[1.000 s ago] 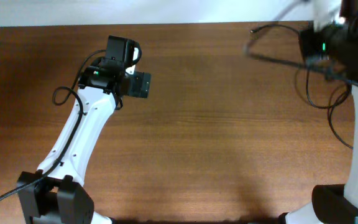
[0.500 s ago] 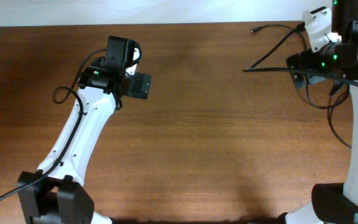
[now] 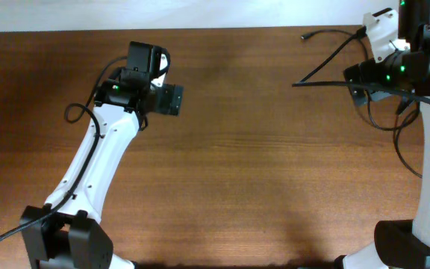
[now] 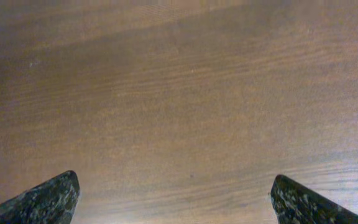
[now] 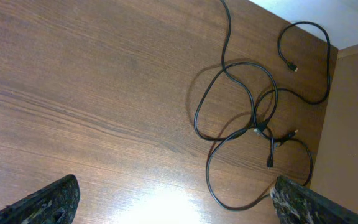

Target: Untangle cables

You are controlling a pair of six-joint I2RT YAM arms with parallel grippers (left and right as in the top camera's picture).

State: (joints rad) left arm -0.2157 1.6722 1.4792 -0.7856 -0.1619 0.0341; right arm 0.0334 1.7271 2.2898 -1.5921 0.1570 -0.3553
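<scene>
Several thin black cables [image 5: 241, 102] lie tangled in overlapping loops on the wooden table, toward its edge, with small plugs [image 5: 271, 163] at the loose ends. In the overhead view the cables [image 3: 327, 60] spread around my right gripper [image 3: 360, 77] at the far right corner. In the right wrist view, my right gripper [image 5: 176, 199] hangs open above the table with nothing between its fingers, and one loop runs close to the right fingertip [image 5: 291, 196]. My left gripper [image 3: 169, 99] is far off at the upper left, also open and empty [image 4: 174, 199], over bare wood.
The table edge [image 5: 331, 93] runs just beyond the cable tangle, with a pale wall [image 3: 200, 11] behind the table's far side. Thicker black wires [image 3: 405, 146] hang off my right arm. A wire loop [image 3: 77, 113] sticks out beside the left arm.
My right gripper has gone from shut to open and its arm has shifted and settled. The cables on the table still lie slack. The left arm has barely moved.
</scene>
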